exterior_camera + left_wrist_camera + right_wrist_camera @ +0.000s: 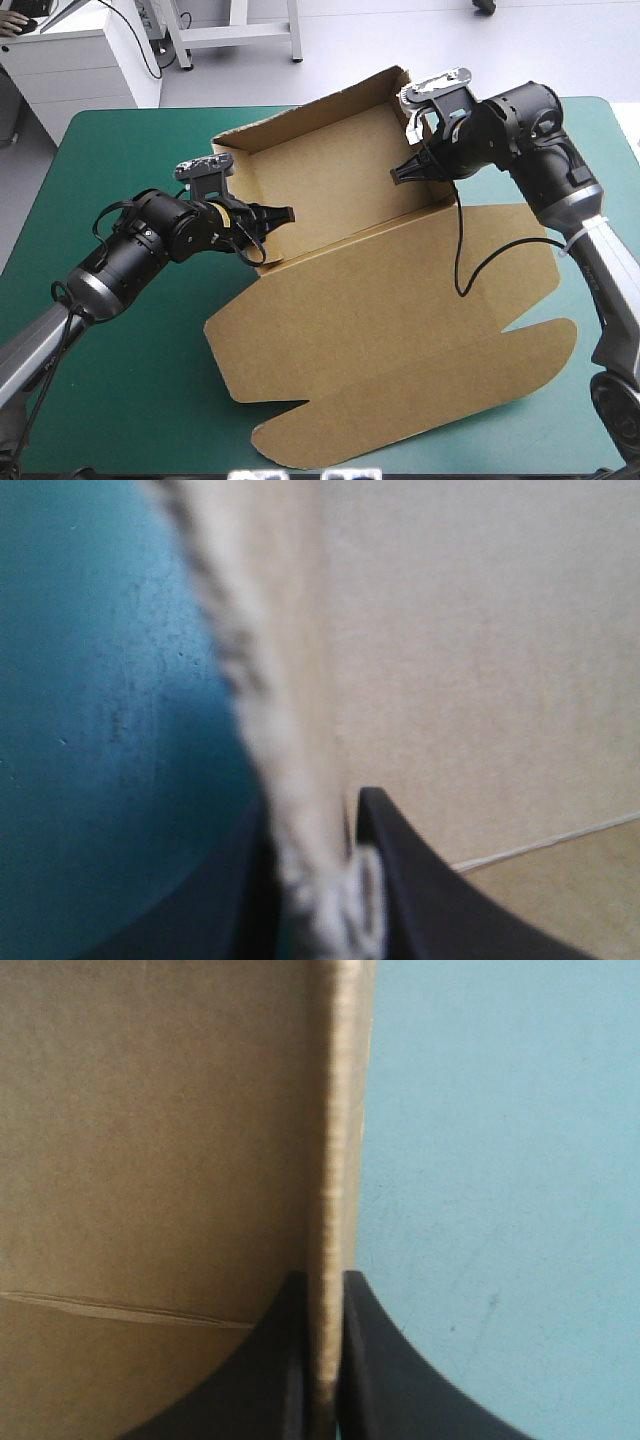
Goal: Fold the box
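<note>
Brown box [400, 330], walls raised, held up above the teal-green cover [120, 400]; I see my left gripper [268, 234] pinching one side wall, my right gripper [407, 171] pinching the other.

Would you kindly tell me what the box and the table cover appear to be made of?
The box: brown board, matt and slightly fibrous; its edge in the right wrist view is just a blurred, plain brown band, but it's probably corrugated cardboard. The table cover: teal-green, smooth, with faint scuffs and a soft sheen; likely a rubbery or vinyl mat, though the look leaves that open.
</note>
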